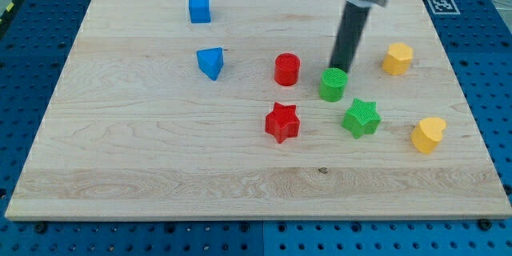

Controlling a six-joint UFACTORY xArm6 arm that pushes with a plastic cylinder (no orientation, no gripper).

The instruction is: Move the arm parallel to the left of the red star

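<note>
The red star point(282, 122) lies near the middle of the wooden board point(160, 152). My tip point(342, 69) comes down just behind the green cylinder point(334, 84), touching or nearly touching its far side. The tip stands up and to the right of the red star, about two block widths or more away from it. The red cylinder point(287, 70) stands above the star, to the left of my tip.
A green star point(361, 118) lies right of the red star. A blue cube point(199, 8) and a blue triangular block point(210, 62) sit at upper left. A yellow hexagonal block point(397, 58) and a yellow heart point(428, 134) sit at right.
</note>
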